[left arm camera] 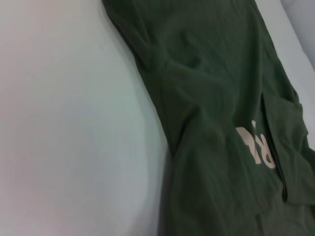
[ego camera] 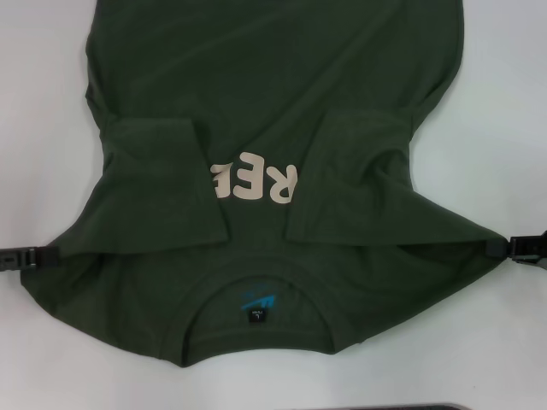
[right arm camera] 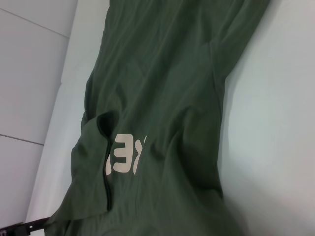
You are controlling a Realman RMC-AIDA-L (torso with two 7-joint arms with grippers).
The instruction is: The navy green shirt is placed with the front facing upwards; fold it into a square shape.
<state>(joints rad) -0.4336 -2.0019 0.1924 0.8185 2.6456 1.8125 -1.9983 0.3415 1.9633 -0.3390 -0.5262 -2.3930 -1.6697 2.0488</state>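
Observation:
The navy green shirt (ego camera: 273, 102) lies front up on the white table, collar and black neck label (ego camera: 259, 315) nearest me. Both sleeves are folded inward over the chest, covering part of the pale lettering (ego camera: 256, 181). My left gripper (ego camera: 53, 256) sits at the shirt's left shoulder corner and my right gripper (ego camera: 497, 247) at the right one. Each is shut on the cloth, which is drawn out taut between them. The left wrist view shows the shirt (left arm camera: 221, 123) and lettering (left arm camera: 256, 147). The right wrist view shows the shirt (right arm camera: 162, 98) and the left gripper (right arm camera: 19, 228) far off.
White table (ego camera: 504, 128) shows bare on both sides of the shirt and in front of the collar. A dark strip (ego camera: 427, 407) runs along the near edge. The shirt's hem end runs out of the head view.

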